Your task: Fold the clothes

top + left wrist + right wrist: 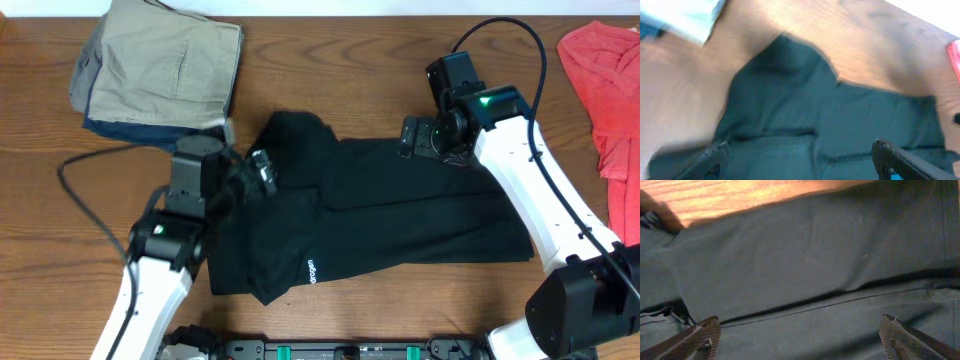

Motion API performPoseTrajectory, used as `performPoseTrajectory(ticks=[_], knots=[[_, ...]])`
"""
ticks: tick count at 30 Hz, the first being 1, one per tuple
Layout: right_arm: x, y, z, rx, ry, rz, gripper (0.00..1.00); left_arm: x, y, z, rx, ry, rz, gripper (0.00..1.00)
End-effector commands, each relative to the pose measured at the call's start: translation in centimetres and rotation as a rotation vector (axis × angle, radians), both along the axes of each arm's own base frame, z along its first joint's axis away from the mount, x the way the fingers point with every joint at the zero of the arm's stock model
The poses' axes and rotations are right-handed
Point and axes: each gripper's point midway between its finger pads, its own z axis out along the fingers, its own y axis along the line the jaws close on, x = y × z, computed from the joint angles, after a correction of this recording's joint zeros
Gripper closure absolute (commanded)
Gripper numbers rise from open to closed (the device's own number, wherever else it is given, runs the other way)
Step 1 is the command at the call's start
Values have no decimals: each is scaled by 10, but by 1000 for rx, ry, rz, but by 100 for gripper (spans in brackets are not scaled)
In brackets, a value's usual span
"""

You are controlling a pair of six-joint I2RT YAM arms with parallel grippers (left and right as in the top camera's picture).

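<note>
1. Nearest, mid-table: black T-shirt (400, 210) lies on the wooden table (60, 260), partly folded with layers overlapping. Small white lettering (312, 270) shows on its near-left part.
2. Next: left gripper (262, 172) is over the shirt's left portion. Pincer wide: in the left wrist view its fingers (885, 152) stand far apart with only cloth below. Nothing held.
3. Further, right of centre: right gripper (410, 137) is at the shirt's far edge. Pincer wide: its fingertips (702, 335) are spread above flat cloth crossed by a seam (840, 302). Nothing gripped.
4. Far left: folded khaki trousers (160, 60) sit on a dark blue garment (130, 128). The stack's near corner is close to the shirt; contact cannot be told.
5. Far right: red garment (600, 90), crumpled, well apart from the shirt.
</note>
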Motion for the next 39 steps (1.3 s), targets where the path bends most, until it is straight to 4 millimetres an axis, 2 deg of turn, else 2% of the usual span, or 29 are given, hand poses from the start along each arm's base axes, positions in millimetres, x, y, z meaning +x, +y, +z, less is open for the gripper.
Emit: performPoseTrajectory(ticks=[1, 6, 9, 14, 17, 20, 24, 29, 39], knots=[[-1, -2, -4, -22, 13, 10, 1, 20, -10, -11, 50, -25, -99, 9], [-5, -3, -10, -27, 30, 10, 1, 57, -24, -44, 109, -55, -194, 9], [-8, -4, -17, -28, 39, 10, 1, 75, -28, -73, 136, -18, -218, 9], [-12, -4, -32, -27, 55, 12, 1, 90, -31, -107, 166, 55, -241, 9], [-15, -5, -40, -29, 63, 12, 1, 97, -26, -122, 198, 68, -220, 9], [-17, -6, -45, -29, 65, 12, 1, 105, -16, -127, 234, 60, -178, 8], [-16, -5, -49, -28, 61, 11, 1, 115, -7, -122, 245, 22, -148, 9], [-11, 3, -49, 14, 42, 19, 1, 123, -8, -124, 242, -4, -144, 9], [-10, 7, -49, 40, 37, 25, 1, 143, -12, -147, 236, -50, -138, 9]])
